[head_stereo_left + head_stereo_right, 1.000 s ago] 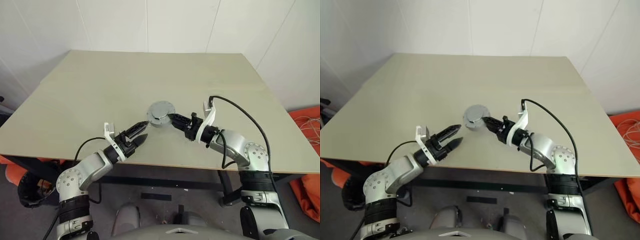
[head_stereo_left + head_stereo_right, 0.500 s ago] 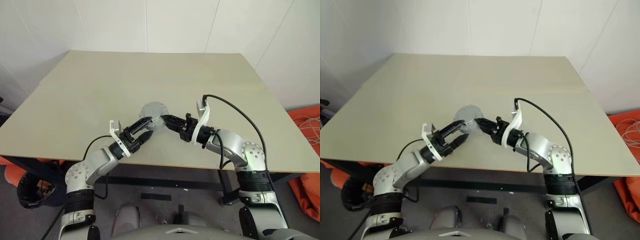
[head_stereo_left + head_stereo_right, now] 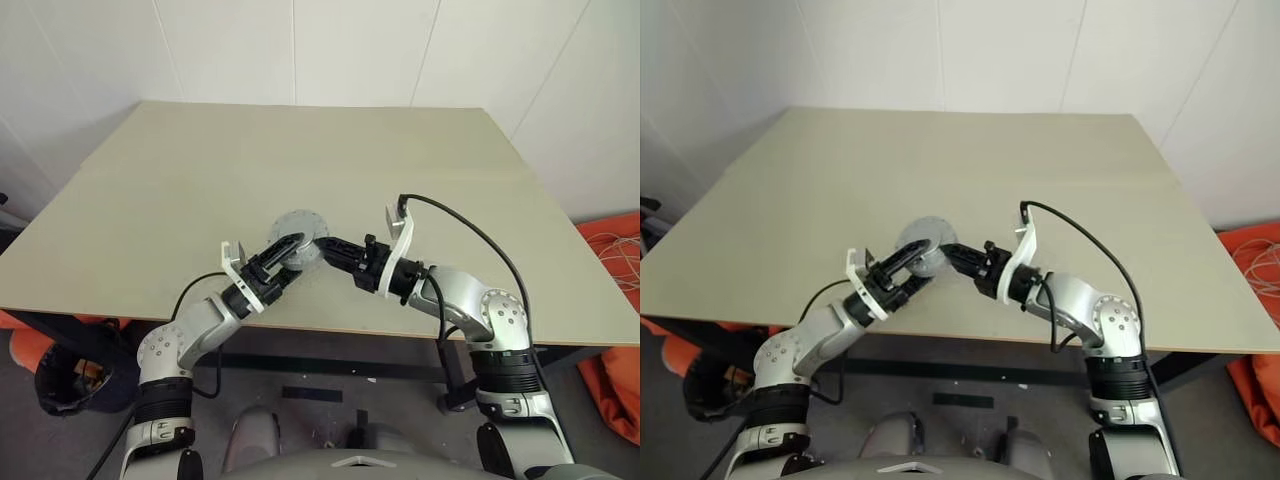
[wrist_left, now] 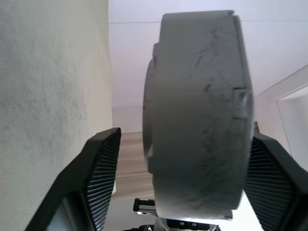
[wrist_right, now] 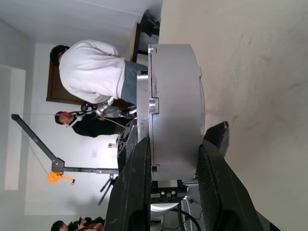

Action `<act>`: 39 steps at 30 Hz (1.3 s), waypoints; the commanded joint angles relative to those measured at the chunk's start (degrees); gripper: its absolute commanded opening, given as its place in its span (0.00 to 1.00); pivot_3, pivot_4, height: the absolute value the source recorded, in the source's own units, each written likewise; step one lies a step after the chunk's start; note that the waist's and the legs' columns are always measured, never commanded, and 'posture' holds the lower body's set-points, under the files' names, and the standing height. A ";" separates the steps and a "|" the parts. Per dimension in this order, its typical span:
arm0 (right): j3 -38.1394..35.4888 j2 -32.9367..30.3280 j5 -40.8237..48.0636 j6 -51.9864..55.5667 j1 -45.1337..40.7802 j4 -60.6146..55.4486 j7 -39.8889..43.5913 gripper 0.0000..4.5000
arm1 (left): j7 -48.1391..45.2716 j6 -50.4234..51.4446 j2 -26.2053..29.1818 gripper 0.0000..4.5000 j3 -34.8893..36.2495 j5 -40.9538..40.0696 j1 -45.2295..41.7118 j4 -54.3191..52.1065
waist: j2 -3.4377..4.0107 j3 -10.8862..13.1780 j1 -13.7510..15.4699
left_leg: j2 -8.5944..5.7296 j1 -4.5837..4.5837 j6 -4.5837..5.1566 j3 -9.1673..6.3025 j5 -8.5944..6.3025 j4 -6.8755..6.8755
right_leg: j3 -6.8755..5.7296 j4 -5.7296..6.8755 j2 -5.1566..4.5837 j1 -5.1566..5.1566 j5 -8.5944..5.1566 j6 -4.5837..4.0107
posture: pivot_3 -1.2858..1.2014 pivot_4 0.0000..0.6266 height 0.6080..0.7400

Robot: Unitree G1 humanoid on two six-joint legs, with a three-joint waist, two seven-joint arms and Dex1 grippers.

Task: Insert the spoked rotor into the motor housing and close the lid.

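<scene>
A round all-grey disc (image 3: 297,234) hangs just above the table (image 3: 300,140), near its front edge. My right gripper (image 3: 322,243) is shut on it from the right, with its fingers (image 5: 139,192) clamped across the disc's thickness. The disc (image 5: 175,110) looks like two stacked parts with a seam. My left gripper (image 3: 289,257) reaches in from the left and stands open. Its ribbed pads (image 4: 103,178) lie on either side of the disc (image 4: 197,120), with a gap on one side. The spoked rotor is out of view. I cannot tell which part is the lid.
The beige table's front edge (image 3: 300,325) runs just below both wrists. Orange gear (image 3: 615,250) lies on the floor at the right. Behind the disc in the right wrist view, a person in a white top (image 5: 94,72) stands beside a metal stand.
My right gripper has carried the grey disc left and nearer to me. My left gripper has come forward, so its open fingers now straddle the disc and have narrowed slightly.
</scene>
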 commanded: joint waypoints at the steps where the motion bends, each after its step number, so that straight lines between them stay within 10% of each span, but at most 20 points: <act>1: -0.68 0.42 3.31 -0.28 -1.32 -3.34 1.42 0.24 | -0.75 -0.70 -0.02 0.59 0.30 0.13 -0.57 -1.34 | 0.00 0.00 0.00 | 0.00 0.00 0.00 0.00 0.00 0.00 | 0.00 0.00 0.00 0.00 0.00 0.00 | 0.52 0.00 1.00; 3: -0.48 0.52 3.31 -0.28 -1.18 -3.42 1.48 0.24 | -1.09 -0.71 0.06 0.47 0.25 0.24 -0.61 -1.23 | 0.00 0.00 0.00 | 0.00 -0.01 0.00 0.00 0.00 0.00 | 0.00 0.00 0.00 -0.04 0.00 -0.01 | 0.52 0.00 1.00; 19: -1.97 1.87 3.31 -1.06 2.63 -2.77 3.54 0.24 | -3.74 -0.58 -0.22 0.47 0.64 -0.58 -0.82 -1.33 | 0.00 -0.01 0.03 | -0.01 -0.01 0.00 0.00 0.00 0.01 | 0.00 0.01 0.00 0.05 0.01 -0.01 | 0.52 0.00 1.00; 28: -1.45 -0.22 -1.54 -4.99 4.63 0.09 0.20 0.90 | -4.86 -1.02 0.12 0.47 1.04 0.50 -0.68 -0.88 | -0.01 -0.01 0.04 | 0.00 0.01 -0.01 0.00 0.01 0.03 | 0.00 0.02 -0.01 0.09 0.01 0.02 | 0.52 0.00 1.00; 39: -3.14 -1.30 -8.20 -6.02 3.75 -0.14 1.80 0.90 | -2.26 -19.12 -2.28 0.47 4.97 16.48 -4.67 -0.33 | -0.01 -0.01 0.03 | 0.00 -0.02 -0.01 0.00 0.01 0.04 | 0.00 0.02 0.00 0.08 0.03 0.05 | 0.52 0.00 1.00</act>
